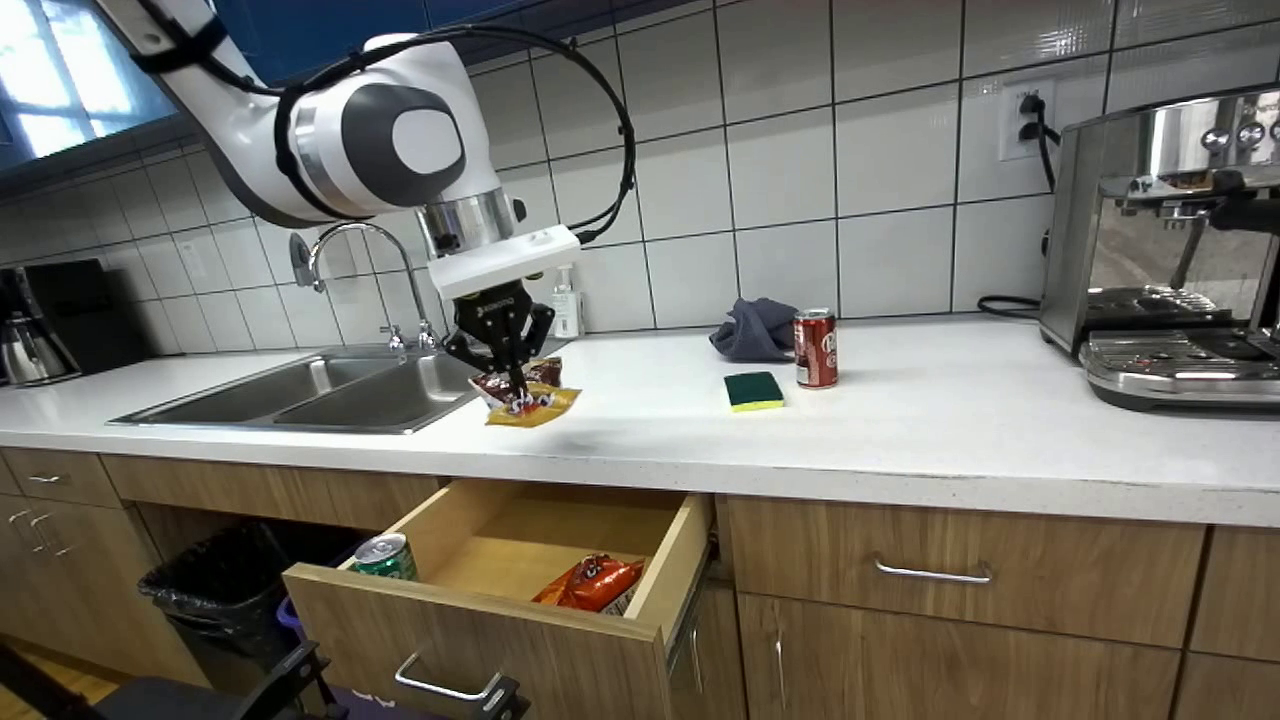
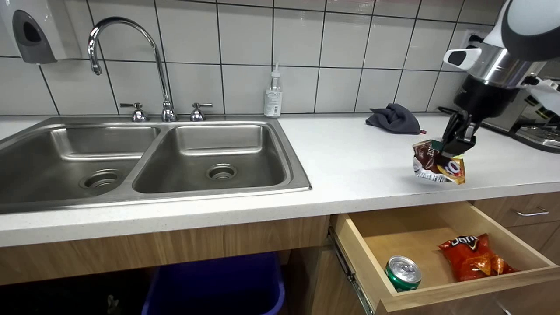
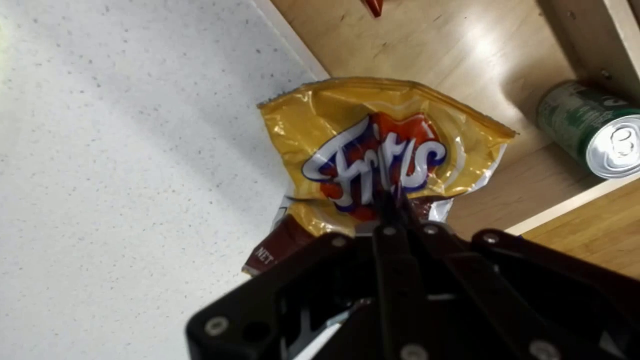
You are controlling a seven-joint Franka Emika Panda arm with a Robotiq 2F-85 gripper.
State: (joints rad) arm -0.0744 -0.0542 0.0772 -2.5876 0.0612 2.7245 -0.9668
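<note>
My gripper (image 1: 521, 388) is shut on a crumpled yellow and brown Fritos bag (image 1: 548, 408), pinching it near its middle. The bag hangs above the white counter in both exterior views. Seen from the wrist, the bag (image 3: 340, 160) spans the counter's edge and part of the open drawer below; the fingertips are sunk in its folds. Inside the drawer (image 2: 407, 234) lie a red Doritos bag (image 2: 472, 258) and a green can (image 2: 403, 274). The can (image 3: 590, 125) shows on the right in the wrist view, with just a red corner of the Doritos bag at the top.
Beside the arm is a double steel sink (image 2: 144, 162) with a tall faucet (image 2: 162, 74) and a soap bottle (image 2: 273, 96). A sponge (image 1: 754, 390), a red can (image 1: 816, 347), a dark cloth (image 1: 757, 330) and an espresso machine (image 1: 1150, 250) stand along the counter.
</note>
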